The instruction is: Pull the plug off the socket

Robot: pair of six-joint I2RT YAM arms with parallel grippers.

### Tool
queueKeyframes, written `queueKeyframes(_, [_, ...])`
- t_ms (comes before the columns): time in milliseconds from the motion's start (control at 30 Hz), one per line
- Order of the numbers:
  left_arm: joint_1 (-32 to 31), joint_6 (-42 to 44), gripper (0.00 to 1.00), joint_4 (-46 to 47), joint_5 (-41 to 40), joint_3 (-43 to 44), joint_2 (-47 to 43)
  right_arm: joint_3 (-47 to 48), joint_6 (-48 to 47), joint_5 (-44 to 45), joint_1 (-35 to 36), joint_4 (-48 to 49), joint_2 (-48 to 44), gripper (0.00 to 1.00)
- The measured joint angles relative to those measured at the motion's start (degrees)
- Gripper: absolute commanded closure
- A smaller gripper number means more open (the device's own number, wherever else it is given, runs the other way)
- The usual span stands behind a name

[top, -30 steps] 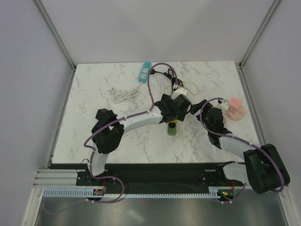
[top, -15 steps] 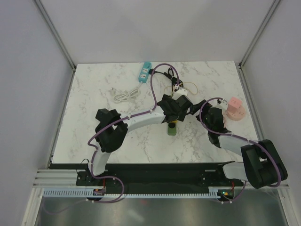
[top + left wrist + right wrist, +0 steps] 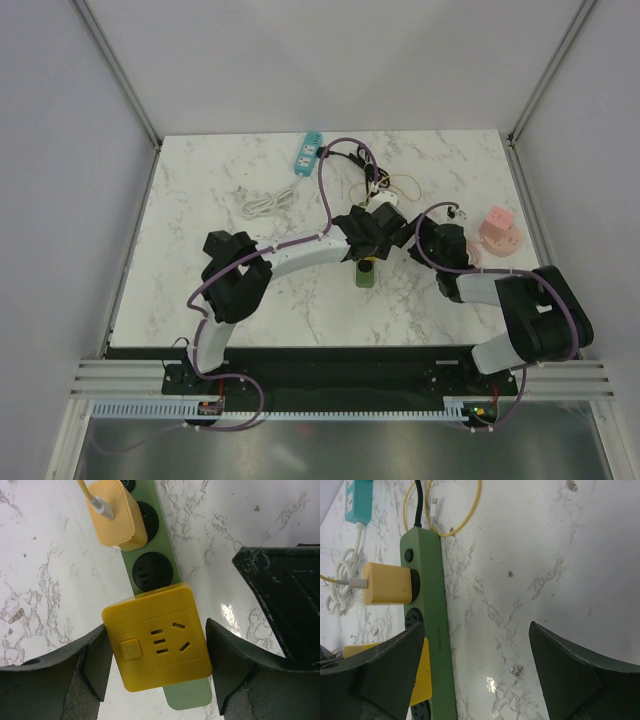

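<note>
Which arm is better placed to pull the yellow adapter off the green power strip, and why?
Left. The left tool brackets the yellow adapter, one finger at each side. The right tool hangs open over bare marble beside the green power strip.

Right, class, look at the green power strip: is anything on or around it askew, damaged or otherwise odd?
Nothing looks damaged or spilled. The yellow adapter block, flanked by the left hand, is wider than the green power strip and overhangs both its long edges; that is its size, not a tilt.
</note>
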Motion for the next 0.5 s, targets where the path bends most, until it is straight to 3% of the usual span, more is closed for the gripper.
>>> queueKeyframes(100, [0.7, -0.1, 0.70, 1.9, 1.5, -2.3, -1.4, 0.9, 0.6, -3.0, 0.0, 1.6, 2.3, 0.09])
queueKeyframes(167, [1.4, 0.0, 0.96, 3.2, 3.0, -3.9, -2.5, 1.3, 1.1, -5.0, -0.1, 2.9, 3.7, 0.11])
queueKeyframes(500, [3.3, 0.7, 0.98, 8.7, 7.2, -11.7, -7.6, 2.1, 5.5, -14.4, -0.2, 12.4, 11.6, 0.17])
